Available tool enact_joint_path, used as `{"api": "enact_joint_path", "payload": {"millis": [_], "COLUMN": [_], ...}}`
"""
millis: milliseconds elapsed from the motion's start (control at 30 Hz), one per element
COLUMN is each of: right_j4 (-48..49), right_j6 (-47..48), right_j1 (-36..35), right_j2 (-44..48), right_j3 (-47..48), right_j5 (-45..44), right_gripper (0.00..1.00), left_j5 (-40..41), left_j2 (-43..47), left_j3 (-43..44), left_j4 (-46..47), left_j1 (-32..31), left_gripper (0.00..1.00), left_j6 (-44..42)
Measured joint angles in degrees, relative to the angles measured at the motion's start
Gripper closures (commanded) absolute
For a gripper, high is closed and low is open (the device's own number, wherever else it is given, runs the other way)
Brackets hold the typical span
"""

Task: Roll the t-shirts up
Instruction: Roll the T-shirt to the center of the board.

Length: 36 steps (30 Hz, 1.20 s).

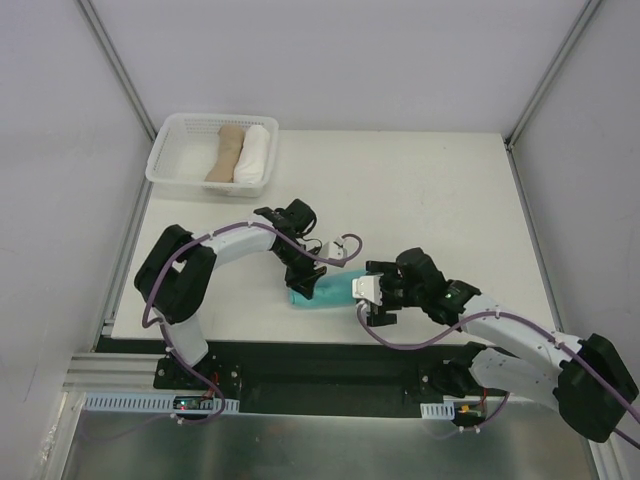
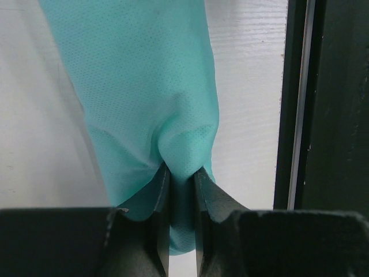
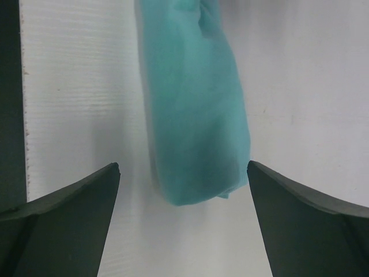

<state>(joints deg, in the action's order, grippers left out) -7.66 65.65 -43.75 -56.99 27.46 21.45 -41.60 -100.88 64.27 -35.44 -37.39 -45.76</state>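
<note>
Black right end effector (image 3: 183, 172), nearest item, close to the near edge of the white worktop (image 1: 420, 190): jaws spread wide, with the right end of the roll lying between them, ungripped.

Teal-green t-shirt (image 1: 332, 293), thin soft cloth without print: rolled into a short bundle that lies flat on the worktop between the two arms, just in from the near edge.

Left end effector (image 2: 181, 176), at the roll's left end: jaws nearly closed and pinching a fold of the t-shirt, with the cloth bunched just above the fingertips.

White plastic basket (image 1: 165, 165), at the far left corner of the worktop and well apart from the t-shirt: holds two rolled cloths side by side, a beige roll (image 1: 226, 153) and a white roll (image 1: 254, 152).
</note>
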Motion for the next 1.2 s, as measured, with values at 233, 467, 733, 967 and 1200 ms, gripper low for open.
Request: {"api": "enact_joint_path", "payload": {"millis": [233, 467, 733, 967, 1200], "right_j4": [4.6, 5.6, 5.0, -0.8, -8.2], "right_j6": [0.8, 3.7, 7.7, 10.7, 12.7], "right_j1": [-0.1, -0.3, -0.5, -0.5, 1.0], "right_j2": [-4.4, -12.8, -25.6, -30.4, -33.7], "right_j3": [0.2, 1.4, 11.3, 17.4, 23.3], "right_j5": [-0.9, 0.2, -2.3, -3.0, -1.6], "right_gripper": [0.04, 0.03, 0.45, 0.73, 0.73], "left_j5": [-0.3, -3.0, -4.5, -3.9, 3.7], "left_j2": [-1.2, -3.1, -5.8, -5.6, 10.1], "left_j3": [1.2, 3.9, 6.3, 6.7, -3.0], "left_j4": [-1.4, -4.9, -9.2, -8.5, 3.7], "left_j1": [0.0, 2.3, 4.0, 6.2, 13.6], "left_gripper": [0.96, 0.94, 0.84, 0.47, 0.22], "left_j6": [-0.1, -0.6, -2.6, -0.4, 9.2]}}
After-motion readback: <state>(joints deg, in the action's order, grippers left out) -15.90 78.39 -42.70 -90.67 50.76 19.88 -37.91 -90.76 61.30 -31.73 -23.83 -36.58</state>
